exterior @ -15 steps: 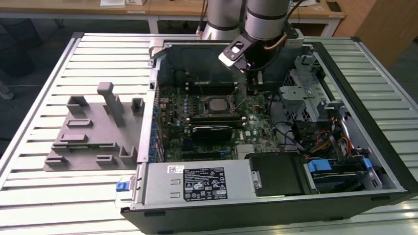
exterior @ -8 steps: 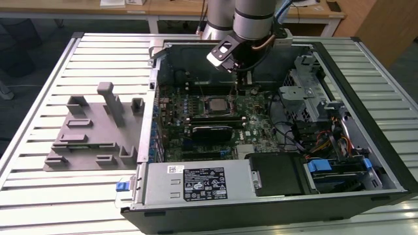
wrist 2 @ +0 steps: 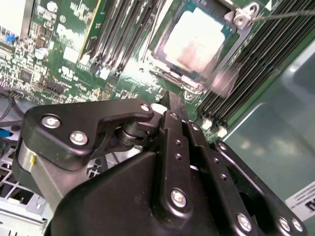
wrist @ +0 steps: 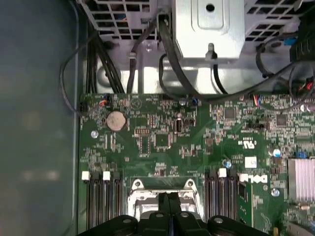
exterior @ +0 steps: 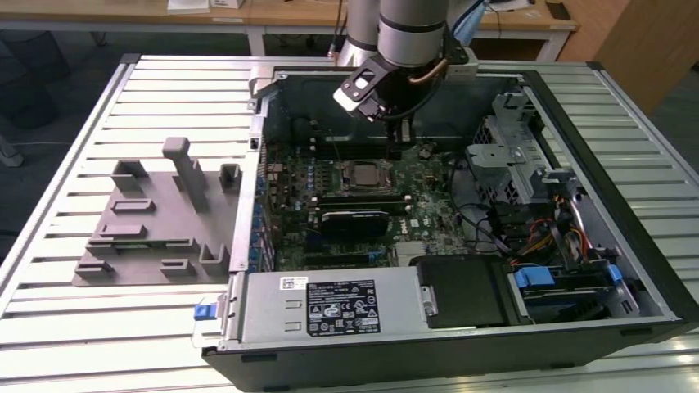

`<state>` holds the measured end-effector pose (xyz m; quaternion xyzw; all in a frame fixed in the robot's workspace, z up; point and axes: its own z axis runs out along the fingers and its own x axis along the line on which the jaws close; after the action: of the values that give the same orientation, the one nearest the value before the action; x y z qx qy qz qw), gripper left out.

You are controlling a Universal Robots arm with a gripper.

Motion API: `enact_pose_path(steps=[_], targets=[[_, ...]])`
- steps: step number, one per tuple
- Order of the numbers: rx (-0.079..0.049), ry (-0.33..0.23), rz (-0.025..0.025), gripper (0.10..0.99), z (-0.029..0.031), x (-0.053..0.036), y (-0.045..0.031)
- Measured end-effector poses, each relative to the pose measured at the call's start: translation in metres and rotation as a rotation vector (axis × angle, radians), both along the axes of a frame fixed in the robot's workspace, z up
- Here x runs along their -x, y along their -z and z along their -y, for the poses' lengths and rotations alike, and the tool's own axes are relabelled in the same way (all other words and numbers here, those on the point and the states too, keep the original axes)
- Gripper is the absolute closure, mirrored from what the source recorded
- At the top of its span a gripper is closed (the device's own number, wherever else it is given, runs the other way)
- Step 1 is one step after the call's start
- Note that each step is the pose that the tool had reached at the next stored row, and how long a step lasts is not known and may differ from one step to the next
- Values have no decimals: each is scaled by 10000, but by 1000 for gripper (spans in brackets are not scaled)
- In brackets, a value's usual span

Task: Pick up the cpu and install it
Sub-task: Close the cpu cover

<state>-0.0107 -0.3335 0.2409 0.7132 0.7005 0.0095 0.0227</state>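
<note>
Your cpu [exterior: 363, 173] sits in the socket [exterior: 347, 182], placed by my reckoning, while your gripper [exterior: 402, 135] hangs at its one o'clock in the exterior view, pinched together and empty

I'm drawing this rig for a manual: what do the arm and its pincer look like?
The arm is a silver-grey tube with a black ring, and a copper-coloured cable loops at its wrist. The pincer is matte black: flat bars and linkages pinned with silver screws.
</note>
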Motion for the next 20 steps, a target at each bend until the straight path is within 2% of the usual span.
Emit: enact_pose_path(steps=[6,20], targets=[[-1,2,0,980,0,23,5],[5,6,-18,980,21,271,138]])
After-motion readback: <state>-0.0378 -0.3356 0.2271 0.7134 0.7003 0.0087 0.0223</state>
